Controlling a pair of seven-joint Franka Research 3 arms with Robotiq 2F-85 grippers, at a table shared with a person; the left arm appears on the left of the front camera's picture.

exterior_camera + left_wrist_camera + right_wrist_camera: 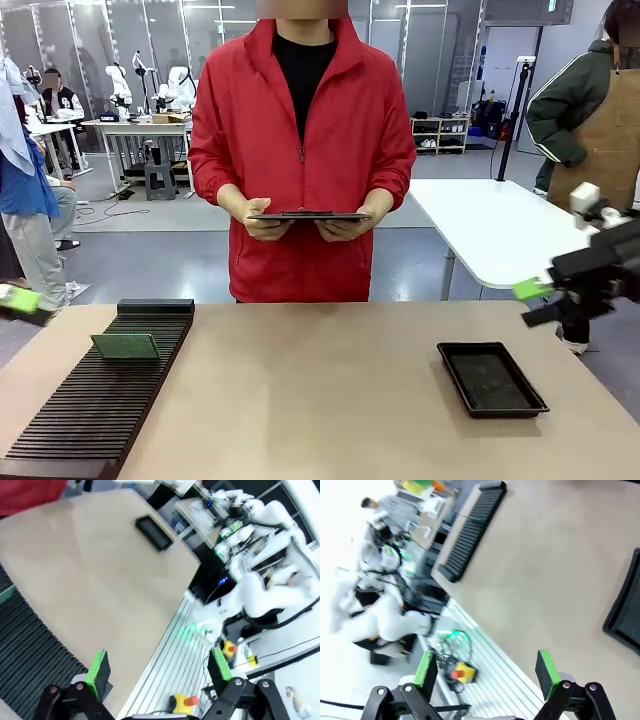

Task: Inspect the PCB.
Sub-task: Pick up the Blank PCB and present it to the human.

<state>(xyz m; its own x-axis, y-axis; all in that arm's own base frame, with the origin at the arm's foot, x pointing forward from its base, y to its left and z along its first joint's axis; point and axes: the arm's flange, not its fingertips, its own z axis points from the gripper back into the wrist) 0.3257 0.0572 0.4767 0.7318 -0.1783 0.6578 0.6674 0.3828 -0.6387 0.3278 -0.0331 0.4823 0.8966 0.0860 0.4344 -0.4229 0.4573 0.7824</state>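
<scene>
Two grippers at the near side, both spread wide, green pads well apart, nothing between them; left gripper (159, 670) hung over the table's near left corner, above the ribs of a black slotted rack (95, 405) and a stretch of bare tan table (320, 400); right gripper (486, 672) just as wide, hung over the near right edge, in the front view sitting out past the table's right side, higher than the tabletop.

On the left of the table, the rack running from the near edge toward the far side; the PCB (125, 346) standing on edge in its slots, in the farther half, green speckled face turned toward the front camera, well apart from either gripper, touched by no hand.

On the right of the table, a shallow black tray (492, 380), lying flat, well apart from the rack and from the right gripper.

Across the table, a person in a red jacket (300, 150), standing at the far edge; both hands (262, 222) at waist height gripping a thin dark board (308, 215), held level, seen edge-on, its face not readable.

Beyond, a white table (500, 230) on the right, with another person in a brown apron beside it.
</scene>
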